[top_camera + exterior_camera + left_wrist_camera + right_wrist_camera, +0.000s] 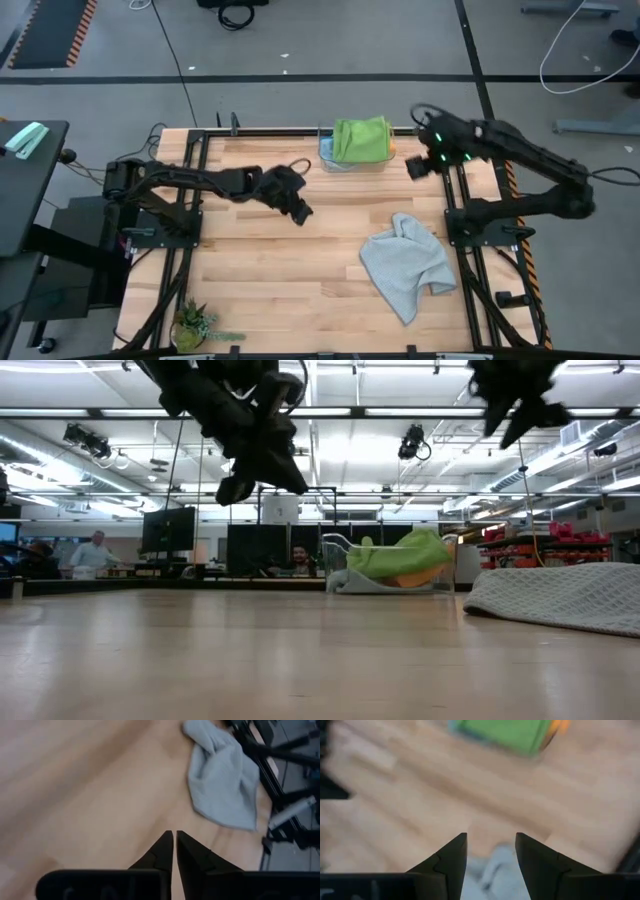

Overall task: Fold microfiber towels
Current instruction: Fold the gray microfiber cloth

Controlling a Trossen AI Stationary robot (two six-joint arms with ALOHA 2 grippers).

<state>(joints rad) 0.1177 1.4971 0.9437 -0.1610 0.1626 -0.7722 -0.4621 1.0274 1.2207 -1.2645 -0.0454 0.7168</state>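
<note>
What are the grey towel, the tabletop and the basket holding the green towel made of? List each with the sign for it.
Grey towel: soft, matte cloth, probably microfiber; it lies crumpled in limp folds, with a dimpled, waffle-like weave in the low view.
Tabletop: light wood, apparently joined strips; plank seams and grain show, with a smooth, faintly glossy finish.
Basket: thin pale rim and open sides suggest wire or plastic; unclear.
Green towel: similar soft cloth.

Beyond my pale wooden tabletop [280, 270] I see grey floor [330, 45], dark monitors [168, 528] and bright ceiling lights [330, 410].
</note>
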